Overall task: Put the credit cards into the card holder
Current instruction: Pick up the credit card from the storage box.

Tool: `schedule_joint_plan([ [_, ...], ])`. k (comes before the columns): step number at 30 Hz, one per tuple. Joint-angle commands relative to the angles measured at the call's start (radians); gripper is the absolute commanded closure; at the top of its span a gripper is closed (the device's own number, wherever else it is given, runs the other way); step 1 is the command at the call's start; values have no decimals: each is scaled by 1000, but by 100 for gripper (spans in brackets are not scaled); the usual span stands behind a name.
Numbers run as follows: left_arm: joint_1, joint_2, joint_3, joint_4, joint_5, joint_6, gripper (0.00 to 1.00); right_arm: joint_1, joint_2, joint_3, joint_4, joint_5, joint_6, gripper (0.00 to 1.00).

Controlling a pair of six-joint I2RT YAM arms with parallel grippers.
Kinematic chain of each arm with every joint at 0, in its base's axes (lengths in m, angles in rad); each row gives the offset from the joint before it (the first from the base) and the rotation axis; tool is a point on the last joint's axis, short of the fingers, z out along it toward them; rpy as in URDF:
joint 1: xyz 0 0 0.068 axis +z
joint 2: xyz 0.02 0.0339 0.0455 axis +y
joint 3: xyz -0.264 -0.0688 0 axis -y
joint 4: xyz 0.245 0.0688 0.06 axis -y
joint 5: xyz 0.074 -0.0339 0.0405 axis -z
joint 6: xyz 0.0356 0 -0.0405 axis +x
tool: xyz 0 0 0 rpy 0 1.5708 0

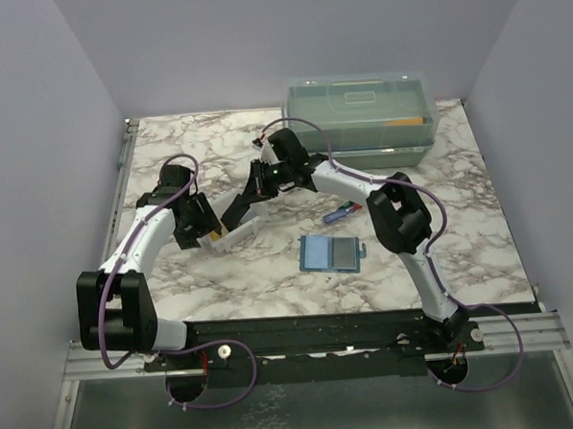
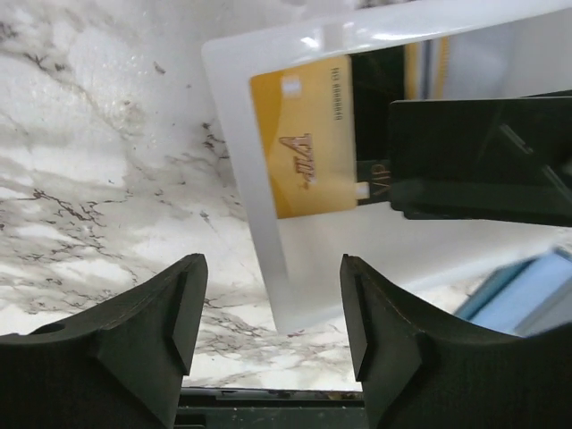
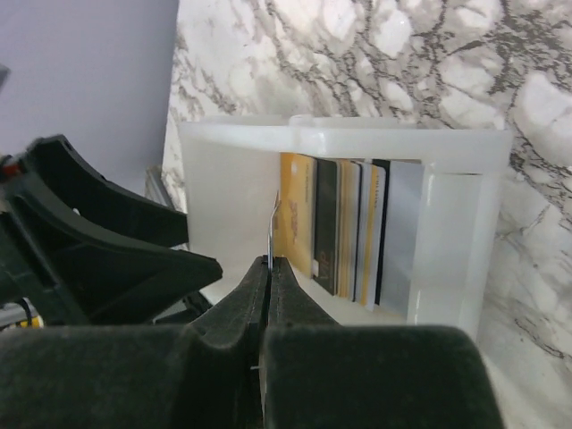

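Several credit cards (image 3: pixel 357 228) stand on edge in a small clear-white tray (image 3: pixel 357 136) on the marble table. My right gripper (image 3: pixel 270 261) is shut on one thin card (image 3: pixel 273 219), seen edge-on, at the tray's left side. In the top view it (image 1: pixel 237 215) sits at the tray (image 1: pixel 226 239). My left gripper (image 2: pixel 271 264) is open, and the tray's corner (image 2: pixel 237 107) lies just beyond its fingers without touching them. A gold card (image 2: pixel 304 134) shows through the tray. The teal card holder (image 1: pixel 332 253) lies flat to the right.
A large translucent lidded box (image 1: pixel 358 119) stands at the back right. A small blue and red object (image 1: pixel 339 213) lies between the box and the card holder. The right gripper's black card (image 2: pixel 483 156) crosses the left wrist view.
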Motion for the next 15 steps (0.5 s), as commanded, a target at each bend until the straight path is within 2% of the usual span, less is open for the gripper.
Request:
schedule_joint_plan([
  [1, 12, -82, 92, -47, 99, 36, 32, -13, -87, -15, 78, -90, 2, 100],
  [10, 15, -67, 267, -5, 307, 101, 26, -65, -122, -63, 163, -204, 2, 100],
  [15, 26, -14, 311, 39, 394, 45, 24, -88, -141, -108, 267, -283, 34, 100],
])
